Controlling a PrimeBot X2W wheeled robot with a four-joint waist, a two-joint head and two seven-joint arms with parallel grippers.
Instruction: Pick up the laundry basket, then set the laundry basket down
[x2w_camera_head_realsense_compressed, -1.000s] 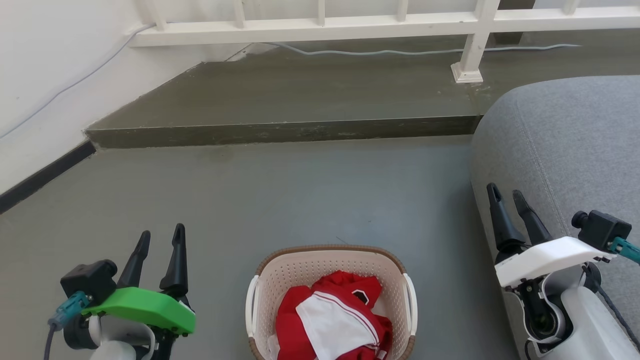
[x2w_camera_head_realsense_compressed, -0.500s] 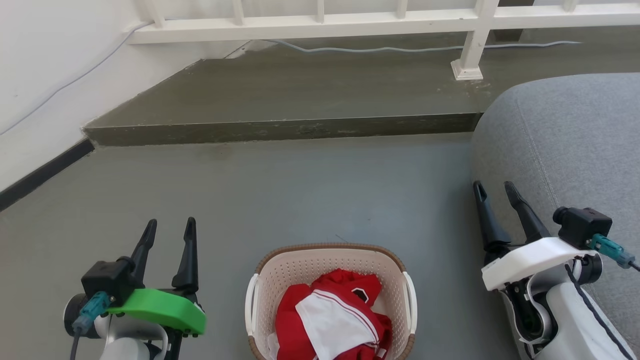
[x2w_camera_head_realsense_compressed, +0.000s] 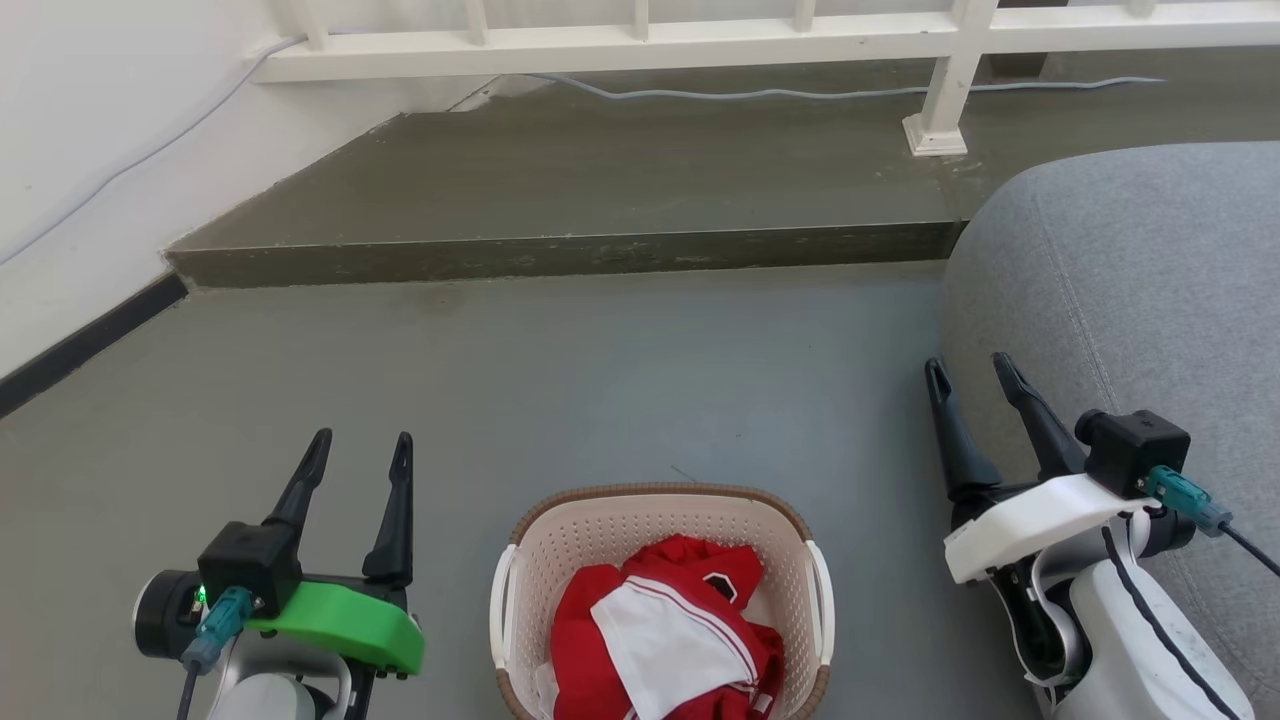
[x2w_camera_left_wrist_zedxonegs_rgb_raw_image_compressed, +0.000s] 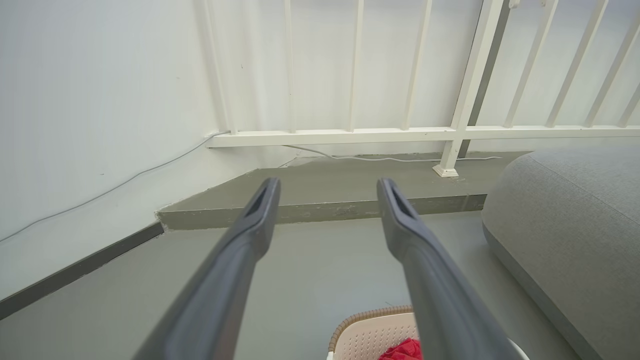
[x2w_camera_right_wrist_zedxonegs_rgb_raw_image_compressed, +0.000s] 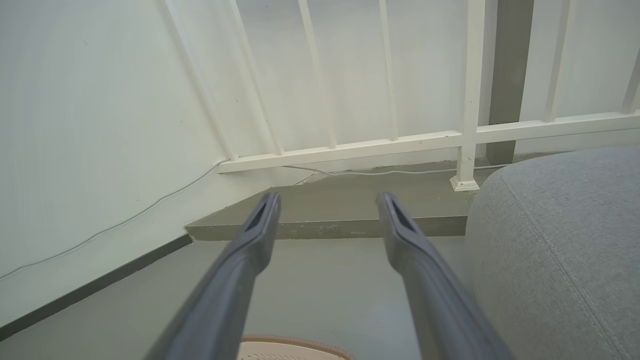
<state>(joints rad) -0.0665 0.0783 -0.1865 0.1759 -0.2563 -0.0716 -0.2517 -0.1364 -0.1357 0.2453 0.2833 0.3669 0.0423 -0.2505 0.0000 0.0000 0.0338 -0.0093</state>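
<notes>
Two grippers flank the basket (x2w_camera_head_realsense_compressed: 660, 493), and neither has hold of anything. The basket sits on the grey floor (x2w_camera_head_realsense_compressed: 600, 380) at the bottom middle of my head view, its near end cut off by the frame edge, with red and white clothes (x2w_camera_head_realsense_compressed: 655, 625) heaped inside.

My left gripper (x2w_camera_head_realsense_compressed: 361, 440) hangs to the basket's left, apart from its side. Its fingers point away from me and are spread wide, with bare floor between them.

My right gripper (x2w_camera_head_realsense_compressed: 968, 362) hangs to the basket's right, further forward than the left. Its fingers are likewise parted and empty, just beside the rounded front of a grey sofa (x2w_camera_head_realsense_compressed: 1130, 300). I cannot tell whether the outer finger touches the fabric.

Through the left wrist camera, the basket's far rim shows low in the frame, under the right-hand finger.

Beyond the basket a low step (x2w_camera_head_realsense_compressed: 560, 258) crosses the floor. A white railing (x2w_camera_head_realsense_compressed: 640, 40) stands on the raised level, and a loose cable (x2w_camera_head_realsense_compressed: 750, 95) lies along it.
</notes>
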